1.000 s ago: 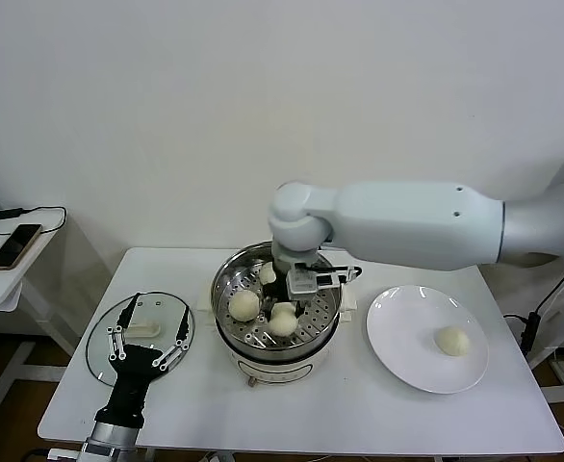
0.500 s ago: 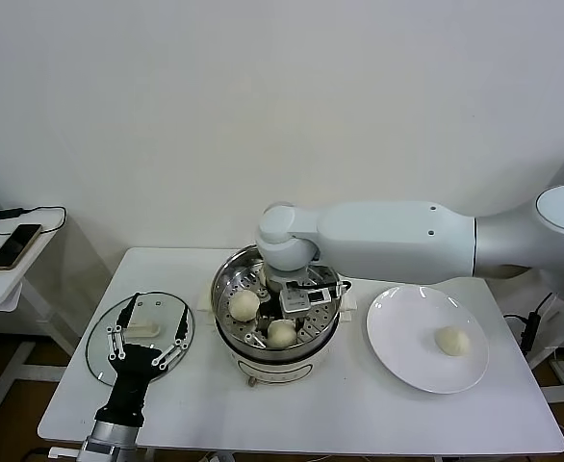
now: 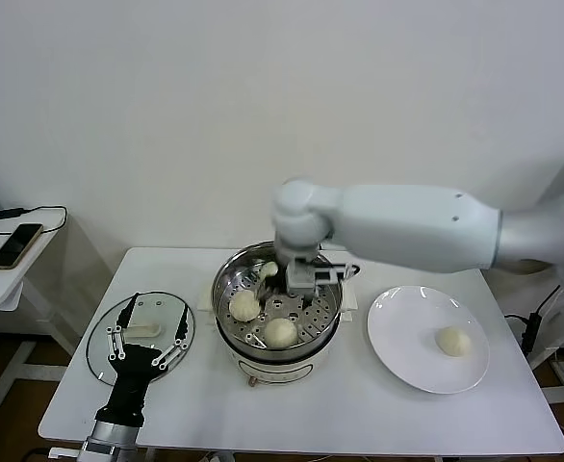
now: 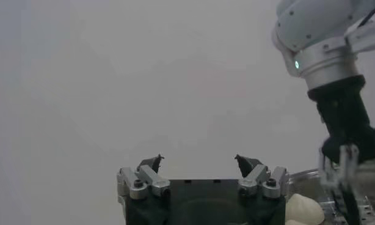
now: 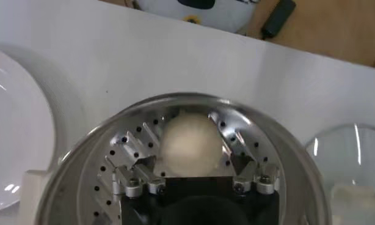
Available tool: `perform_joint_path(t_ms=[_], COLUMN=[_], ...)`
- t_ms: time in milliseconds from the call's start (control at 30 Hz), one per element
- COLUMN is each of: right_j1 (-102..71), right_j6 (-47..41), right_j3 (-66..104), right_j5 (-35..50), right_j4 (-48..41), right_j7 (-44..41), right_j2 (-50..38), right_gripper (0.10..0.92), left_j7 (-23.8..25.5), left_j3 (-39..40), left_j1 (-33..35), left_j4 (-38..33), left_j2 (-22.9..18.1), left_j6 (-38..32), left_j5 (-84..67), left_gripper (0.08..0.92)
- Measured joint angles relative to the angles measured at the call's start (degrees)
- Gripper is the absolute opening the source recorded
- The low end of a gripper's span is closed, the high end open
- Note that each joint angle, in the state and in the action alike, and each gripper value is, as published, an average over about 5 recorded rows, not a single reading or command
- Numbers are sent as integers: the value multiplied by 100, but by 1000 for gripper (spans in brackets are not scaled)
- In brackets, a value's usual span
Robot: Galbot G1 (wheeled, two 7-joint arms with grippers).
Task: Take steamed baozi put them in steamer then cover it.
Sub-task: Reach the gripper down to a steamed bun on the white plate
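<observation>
Right tool [image 3: 298, 285], jaws apart, hovering over a bun [image 5: 189, 145] inside the steamer [image 3: 226, 289]; lifting crookedly risks nudging it.

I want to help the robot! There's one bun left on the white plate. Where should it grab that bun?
Probably from straight above, fingers on opposite sides of its widest middle. The last baozi sits alone on the plate, round and smooth, so any two facing sides work. The open right gripper is nearest, over the steamer.
</observation>
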Motion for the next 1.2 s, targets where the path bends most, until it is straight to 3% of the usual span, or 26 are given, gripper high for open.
perform_joint_path(t_ms=[433,867,1200], right_j1=[-128,-1235,-2075], right_j6=[-1614,-2091,-2235], right_j3=[131,312,505], right_j5=[1027,972,942], right_j4=[-1449,-1942,-2073], right_j7=[-278,-177,271], right_j2=[-1581,-2675,-2891], right_gripper=[823,823,823], left_j7=[8,8,6], left_j3=[58,12,24], left_j1=[-32,38,58], left_j4=[-19,-55,-73], left_j2=[11,-31,-63], left_j6=[46,66,75], left_j5=[39,76,125], left_gripper=[823,823,823])
